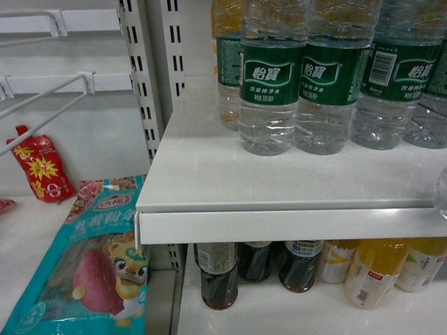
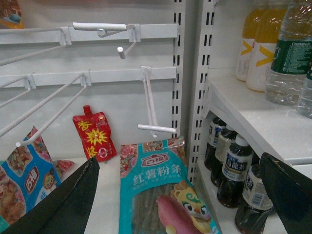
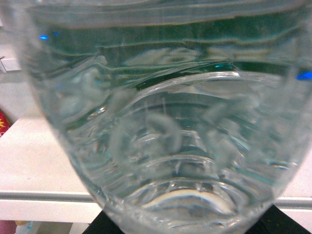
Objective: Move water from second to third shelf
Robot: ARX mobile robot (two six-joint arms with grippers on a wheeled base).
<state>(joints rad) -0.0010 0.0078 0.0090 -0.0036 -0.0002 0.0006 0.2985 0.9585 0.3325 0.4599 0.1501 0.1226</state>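
A clear ribbed water bottle [image 3: 161,122] with a green label band fills the right wrist view. My right gripper [image 3: 190,225] is shut on it, and the dark fingers [image 3: 97,228] show only at the bottom, on either side of it. In the head view just a clear sliver of this bottle [image 1: 441,192] shows at the right edge, in front of the white shelf's lip [image 1: 279,227]. More green-labelled water bottles [image 1: 271,77] stand in a row on that shelf. My left gripper [image 2: 180,161] hangs open and holds nothing, out in front of the left bay.
Dark tea bottles [image 1: 218,276] and orange drink bottles [image 1: 374,272] stand on the shelf below. The left bay holds a teal noodle packet [image 2: 161,195], a red pouch [image 2: 93,134] and white wire pegs [image 2: 151,105] that stick out. A slotted upright [image 1: 150,84] divides the bays.
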